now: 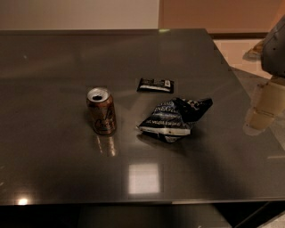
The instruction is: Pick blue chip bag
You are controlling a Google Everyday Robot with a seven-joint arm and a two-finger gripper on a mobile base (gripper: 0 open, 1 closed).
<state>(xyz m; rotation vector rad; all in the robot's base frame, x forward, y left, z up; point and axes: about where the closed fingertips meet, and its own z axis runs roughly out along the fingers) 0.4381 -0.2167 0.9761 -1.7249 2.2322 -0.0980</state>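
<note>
Closest to the camera runs the front edge of a dark, glossy table (53, 173). On it, in front of the can (101, 111) and to its right, sits a pale square of reflected light (144, 178). That can, copper-coloured and upright with its top opened, stands left of the table's middle. Behind the can, past the far edge, a pale wall (75, 13) meets a tan-orange panel (213, 13). Far to the can's right, beyond the table's corner, light floor (231, 49) shows. A small flat black packet (155, 85) lies behind the can and to its right. The blue chip bag (171, 118), crumpled and with white lettering, lies on the table to the right of the can, apart from it and near the packet without touching. The gripper (260, 111) hangs further right again, over the table's right part, well apart from the bag. It has hold of nothing; it stands fully open.
</note>
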